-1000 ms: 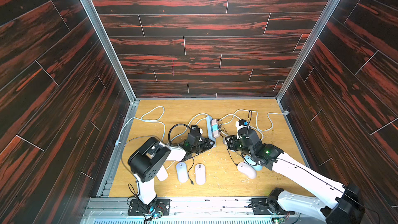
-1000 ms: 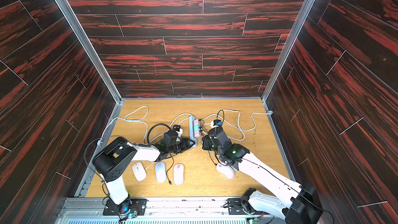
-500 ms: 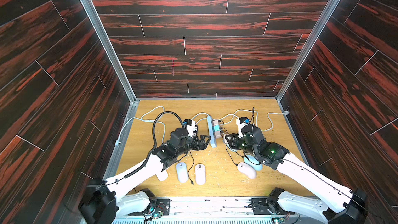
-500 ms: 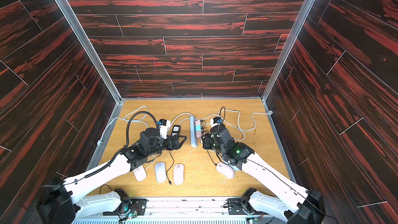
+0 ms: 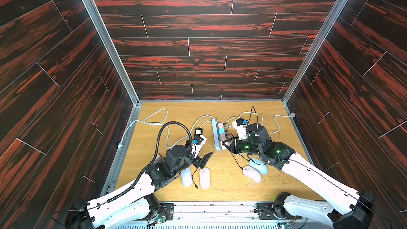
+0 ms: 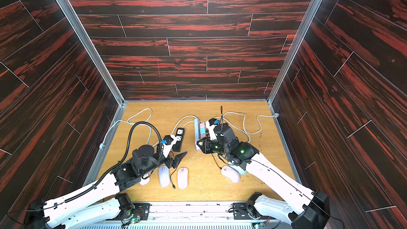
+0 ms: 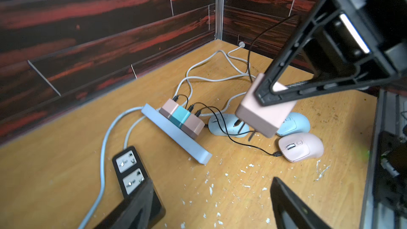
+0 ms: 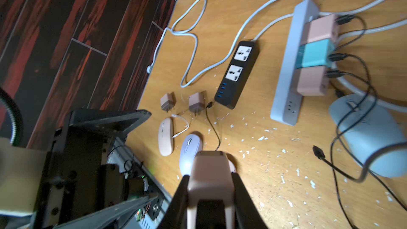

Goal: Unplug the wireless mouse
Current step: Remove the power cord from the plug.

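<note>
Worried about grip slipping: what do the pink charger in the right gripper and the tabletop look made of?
Pink charger: smooth matte plastic, likely; even colour, rounded moulded edges, dull metal prongs. Tabletop: wood-look board, maybe plywood or laminate; visible grain, white flecks on it.

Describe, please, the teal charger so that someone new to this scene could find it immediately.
On the wooden table, find the pale power strip lying near the middle. Three charger cubes sit plugged along it in a row; the teal charger is the middle one, flanked by two pink chargers.
</note>
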Controlling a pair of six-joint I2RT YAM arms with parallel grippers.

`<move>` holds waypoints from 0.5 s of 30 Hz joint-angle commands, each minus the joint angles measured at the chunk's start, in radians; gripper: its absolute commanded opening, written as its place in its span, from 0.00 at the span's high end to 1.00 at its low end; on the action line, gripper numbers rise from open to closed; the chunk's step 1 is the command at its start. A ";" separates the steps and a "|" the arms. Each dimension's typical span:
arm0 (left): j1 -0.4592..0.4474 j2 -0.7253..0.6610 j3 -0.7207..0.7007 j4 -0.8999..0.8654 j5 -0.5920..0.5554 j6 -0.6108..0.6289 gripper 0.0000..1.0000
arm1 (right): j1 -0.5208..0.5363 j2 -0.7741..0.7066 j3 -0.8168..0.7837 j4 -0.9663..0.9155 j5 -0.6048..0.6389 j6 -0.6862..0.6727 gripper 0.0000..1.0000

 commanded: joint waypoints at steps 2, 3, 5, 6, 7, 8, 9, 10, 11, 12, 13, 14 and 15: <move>-0.003 0.005 0.019 0.042 0.047 0.199 0.16 | 0.004 0.022 0.027 0.048 -0.153 -0.024 1.00; -0.003 0.015 0.028 0.041 0.049 0.204 0.17 | 0.009 0.028 0.028 0.051 -0.166 -0.022 1.00; -0.006 0.036 0.045 0.031 0.062 0.213 0.17 | 0.020 0.037 0.028 0.057 -0.162 -0.020 1.00; -0.008 0.047 0.052 0.027 0.067 0.219 0.17 | 0.023 0.041 0.026 0.060 -0.161 -0.013 1.00; -0.011 0.056 0.058 0.025 0.064 0.228 0.17 | 0.024 0.046 0.025 0.063 -0.162 -0.007 1.00; -0.014 0.066 0.062 0.024 0.054 0.233 0.18 | 0.026 0.048 0.025 0.067 -0.165 -0.002 1.00; -0.018 0.074 0.066 0.023 0.047 0.241 0.18 | 0.028 0.051 0.025 0.070 -0.168 0.002 1.00; -0.021 0.082 0.071 0.021 0.038 0.250 0.18 | 0.030 0.054 0.024 0.073 -0.172 0.006 1.00; -0.024 0.089 0.075 0.021 0.031 0.258 0.19 | 0.033 0.057 0.025 0.074 -0.173 0.008 1.00; -0.026 0.096 0.079 0.021 0.027 0.268 0.20 | 0.035 0.061 0.026 0.074 -0.176 0.012 1.00; -0.027 0.103 0.082 0.022 0.024 0.280 0.21 | 0.038 0.064 0.025 0.074 -0.180 0.015 1.00; -0.029 0.109 0.083 0.023 0.022 0.290 0.22 | 0.040 0.067 0.026 0.075 -0.184 0.017 1.00; -0.031 0.117 0.087 0.024 0.018 0.298 0.23 | 0.042 0.070 0.027 0.076 -0.186 0.021 1.00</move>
